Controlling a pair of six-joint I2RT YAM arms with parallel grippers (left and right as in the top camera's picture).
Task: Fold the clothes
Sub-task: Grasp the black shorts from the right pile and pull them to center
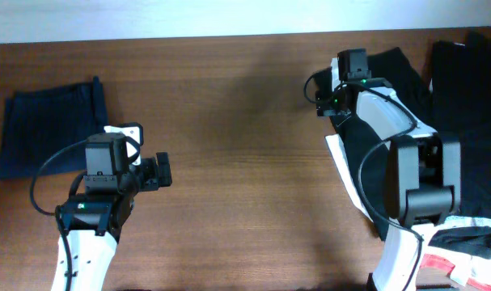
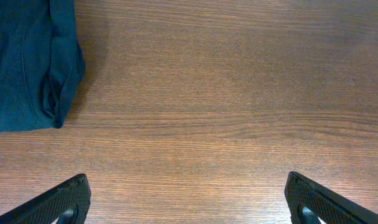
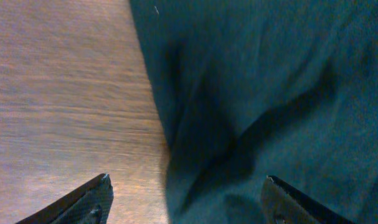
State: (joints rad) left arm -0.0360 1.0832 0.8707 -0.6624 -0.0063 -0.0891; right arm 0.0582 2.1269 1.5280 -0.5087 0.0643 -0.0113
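A folded dark navy garment (image 1: 51, 129) lies at the table's left; its corner shows in the left wrist view (image 2: 27, 62). A pile of black clothes (image 1: 451, 97) lies at the right, with white and red cloth (image 1: 459, 259) at the front right. My left gripper (image 1: 162, 171) is open and empty over bare wood (image 2: 189, 199), right of the navy garment. My right gripper (image 1: 323, 99) is open at the left edge of the black pile. In the right wrist view a rumpled dark garment (image 3: 269, 93) lies between the spread fingers (image 3: 185, 199), not gripped.
The wooden table (image 1: 237, 162) spans the view, with its far edge along the top. The right arm's body covers part of the black pile.
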